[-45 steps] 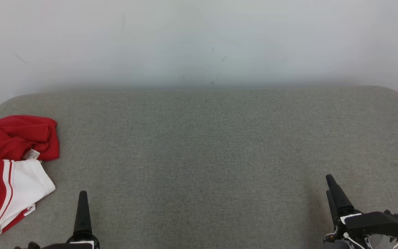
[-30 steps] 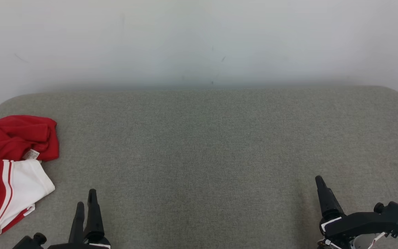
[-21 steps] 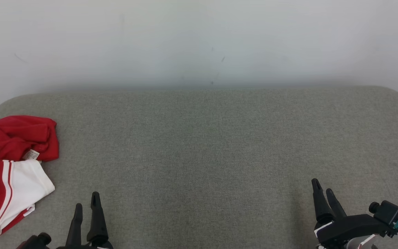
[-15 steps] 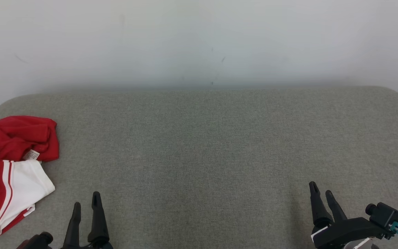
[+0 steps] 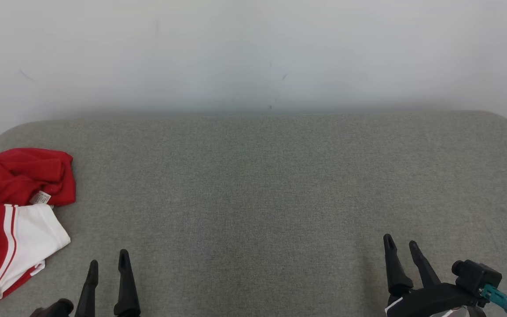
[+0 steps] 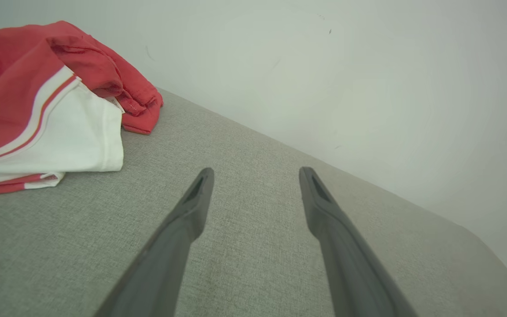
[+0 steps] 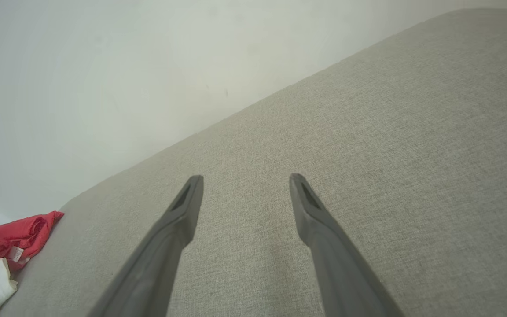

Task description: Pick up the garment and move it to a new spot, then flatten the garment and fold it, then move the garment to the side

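The garment (image 5: 11,220) lies crumpled at the far left of the grey fabric surface (image 5: 258,185), red with a white panel, stripe trim and a small white label. In the left wrist view the garment (image 6: 42,101) sits up and to the left of the fingers. My left gripper (image 5: 107,261) stands open at the lower left, just right of the garment and apart from it; the open left gripper (image 6: 255,174) holds nothing. My right gripper (image 5: 399,241) is open at the lower right, far from the cloth; in its own view the right gripper (image 7: 244,178) is empty, with the garment (image 7: 2,246) at the lower left corner.
A pale wall (image 5: 253,53) rises right behind the surface's far edge. The surface has rounded far corners, and its wide middle stretch (image 5: 258,211) lies between the two grippers.
Both grippers have turned so that both fingers of each now show. The right gripper has slid left and down toward the bottom edge. The left has risen slightly. The garment has not moved.
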`<state>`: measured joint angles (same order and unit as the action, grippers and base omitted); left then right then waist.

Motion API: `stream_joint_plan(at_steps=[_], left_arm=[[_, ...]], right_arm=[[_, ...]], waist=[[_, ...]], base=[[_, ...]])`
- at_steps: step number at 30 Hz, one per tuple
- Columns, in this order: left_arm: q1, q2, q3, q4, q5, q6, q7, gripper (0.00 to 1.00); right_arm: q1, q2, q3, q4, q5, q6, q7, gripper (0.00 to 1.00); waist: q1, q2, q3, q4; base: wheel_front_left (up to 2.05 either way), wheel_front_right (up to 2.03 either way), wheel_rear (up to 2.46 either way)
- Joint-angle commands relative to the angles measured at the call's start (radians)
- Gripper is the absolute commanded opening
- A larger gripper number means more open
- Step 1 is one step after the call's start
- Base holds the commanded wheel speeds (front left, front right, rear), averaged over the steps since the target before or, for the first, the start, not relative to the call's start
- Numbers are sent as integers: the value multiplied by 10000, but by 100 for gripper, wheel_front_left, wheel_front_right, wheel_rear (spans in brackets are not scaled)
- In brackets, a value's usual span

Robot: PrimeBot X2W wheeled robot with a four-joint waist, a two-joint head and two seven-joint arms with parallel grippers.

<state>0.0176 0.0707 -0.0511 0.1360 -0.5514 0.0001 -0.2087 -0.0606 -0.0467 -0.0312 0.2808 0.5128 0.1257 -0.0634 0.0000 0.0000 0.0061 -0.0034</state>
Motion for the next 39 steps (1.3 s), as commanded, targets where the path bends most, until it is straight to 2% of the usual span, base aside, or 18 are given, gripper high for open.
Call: stream_joint_plan(at_steps=[1,22,39], left_arm=[[28,58,46,-145,321,57,-58,100],[307,187,-4,-317,2521,224,-281,100],[633,114,296,-467,3735,220,-407,100]], right_arm=[[7,-48,76,-123,-352,56,-139,100],[345,-48,541,-288,-2559,68,-938,100],[609,-47,693,-329,-3658,60,-1464,100]], waist=[[0,0,2,-4],[0,0,-1,-6],[0,0,-70,-48]], base=[[0,0,0],[0,0,0],[0,0,0]])
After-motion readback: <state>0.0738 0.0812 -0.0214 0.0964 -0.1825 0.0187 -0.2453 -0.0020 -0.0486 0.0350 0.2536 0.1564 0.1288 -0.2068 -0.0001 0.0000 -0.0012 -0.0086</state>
